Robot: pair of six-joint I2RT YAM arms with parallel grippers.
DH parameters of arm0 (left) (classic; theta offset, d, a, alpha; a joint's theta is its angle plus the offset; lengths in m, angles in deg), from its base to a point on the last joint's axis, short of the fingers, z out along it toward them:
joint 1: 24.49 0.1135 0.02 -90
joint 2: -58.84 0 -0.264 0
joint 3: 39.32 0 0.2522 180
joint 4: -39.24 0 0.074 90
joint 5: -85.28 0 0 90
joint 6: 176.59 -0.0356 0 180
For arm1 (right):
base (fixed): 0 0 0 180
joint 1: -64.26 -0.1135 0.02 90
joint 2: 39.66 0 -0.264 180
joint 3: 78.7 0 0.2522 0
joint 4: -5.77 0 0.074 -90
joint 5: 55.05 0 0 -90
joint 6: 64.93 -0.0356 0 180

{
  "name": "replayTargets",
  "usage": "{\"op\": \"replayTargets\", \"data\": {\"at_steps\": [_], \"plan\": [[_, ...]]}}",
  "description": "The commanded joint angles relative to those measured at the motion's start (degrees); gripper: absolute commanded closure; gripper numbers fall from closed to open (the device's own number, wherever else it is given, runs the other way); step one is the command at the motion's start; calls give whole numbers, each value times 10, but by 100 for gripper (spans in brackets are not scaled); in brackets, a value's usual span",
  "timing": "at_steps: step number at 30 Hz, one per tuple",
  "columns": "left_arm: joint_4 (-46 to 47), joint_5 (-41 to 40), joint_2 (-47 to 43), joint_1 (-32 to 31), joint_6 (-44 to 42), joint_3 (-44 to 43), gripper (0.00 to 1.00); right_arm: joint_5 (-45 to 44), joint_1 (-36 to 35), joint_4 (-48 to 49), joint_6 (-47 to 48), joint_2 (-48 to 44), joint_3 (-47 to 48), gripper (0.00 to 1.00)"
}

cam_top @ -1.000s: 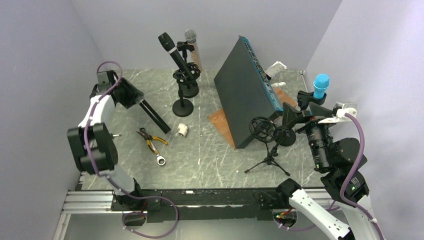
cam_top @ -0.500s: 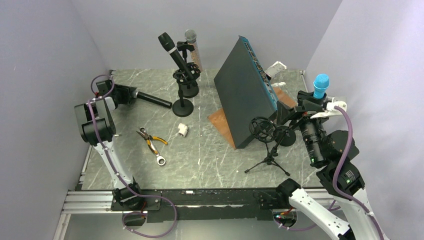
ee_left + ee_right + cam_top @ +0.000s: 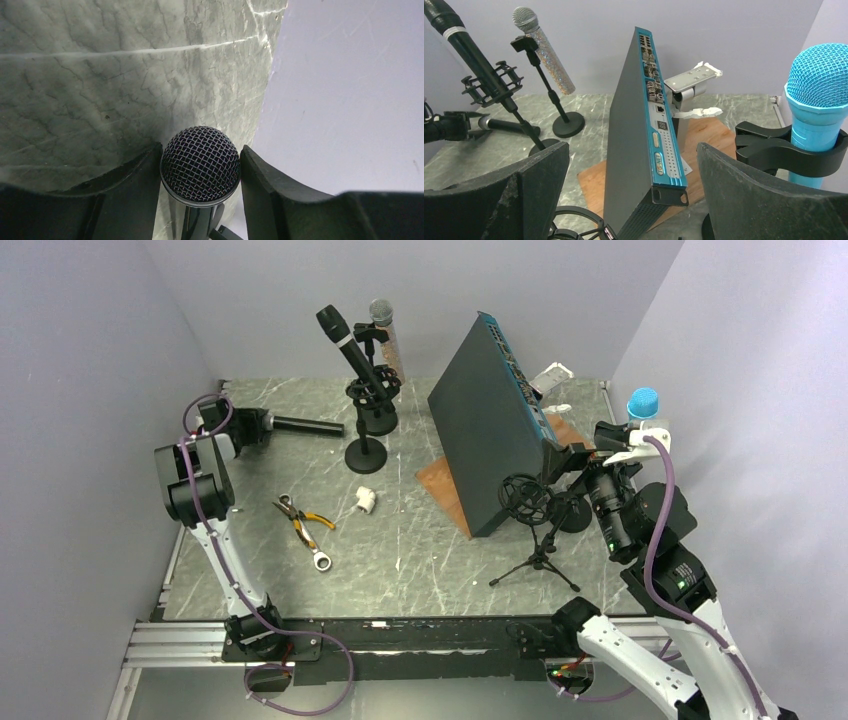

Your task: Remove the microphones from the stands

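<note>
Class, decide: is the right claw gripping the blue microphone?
No: the right claw stands open; the blue microphone sits in its clip beside it.

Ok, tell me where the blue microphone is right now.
In the top view the blue microphone is at the far right of the table, standing upright in its black clip, just to the right of the tilted rack unit.

Even diffuse overhead light, soft shadows, sharp focus, no glare
</note>
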Motion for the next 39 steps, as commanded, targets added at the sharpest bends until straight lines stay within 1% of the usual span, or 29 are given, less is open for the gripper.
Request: {"op": "replayTargets", "data": {"at_steps": [1,3,6,7,10,14,15,16,18,19,24,33,36,39], "plan": [[-48,-38,12,-5,30,-7,88,11,-1,28,5,3,14,0],[-58,-48,7,-8,28,0,79,12,0,29,6,3,14,0],[-49,-70,-8,-9,12,18,59,12,0,23,7,6,19,0],[-42,-76,-13,-9,7,24,54,11,-1,22,6,5,21,0],[-38,-82,-20,-9,-10,31,44,11,0,23,4,1,16,0],[-38,-84,-29,-10,-32,31,35,11,0,26,0,-4,9,0],[-31,-87,-35,-10,-34,42,31,12,0,25,0,-4,8,0],[-18,-89,-40,-9,-34,50,22,13,0,25,-1,-4,8,0],[-11,-85,-48,-10,-37,57,12,14,0,24,-3,-6,8,0],[-15,-84,-50,-9,-42,56,10,15,0,24,-4,-7,9,0],[-11,-85,-69,-8,-61,71,10,17,0,14,-14,-13,15,0],[6,-53,-109,-6,-109,93,10,27,-1,4,-34,-23,12,0],[37,-23,-137,-6,-112,116,10,26,0,-4,-36,-14,15,0],[94,13,-194,-6,-95,162,10,26,-1,-6,-35,-7,15,0]]}}
